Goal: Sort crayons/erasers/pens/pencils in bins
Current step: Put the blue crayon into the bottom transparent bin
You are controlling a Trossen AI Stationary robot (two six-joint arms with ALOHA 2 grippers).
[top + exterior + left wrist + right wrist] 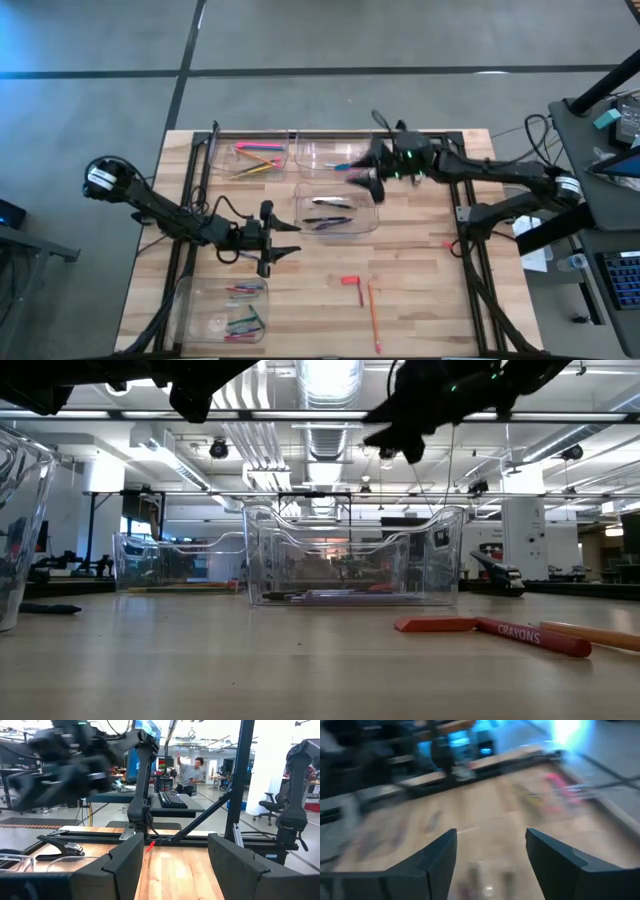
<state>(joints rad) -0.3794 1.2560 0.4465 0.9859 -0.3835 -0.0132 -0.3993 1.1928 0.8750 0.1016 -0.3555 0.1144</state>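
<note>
Right claw (368, 172) hung over the far-right bin (335, 156), at that bin's near edge; fingers (437, 855) spread apart, nothing between them. Left claw (285, 240) hovered high over bare table (420, 290) near the front-left bin (225, 309), jaws parted and empty.

Far-left bin (250, 157) held pencils (258, 160), pink and yellow. Middle bin (336, 212) held dark pens (330, 222). Front-left bin held crayons (243, 322) in red, green and blue. Inside the far-right bin, something small and blue beside the right claw, too indistinct to name.

Out on the table, right of centre near the front: a red crayon (352, 282) bent against a second short red piece, and just beside it an orange pencil (373, 315) running toward the front edge. Same red crayon (535, 636) readable in the low view, label facing out.
</note>
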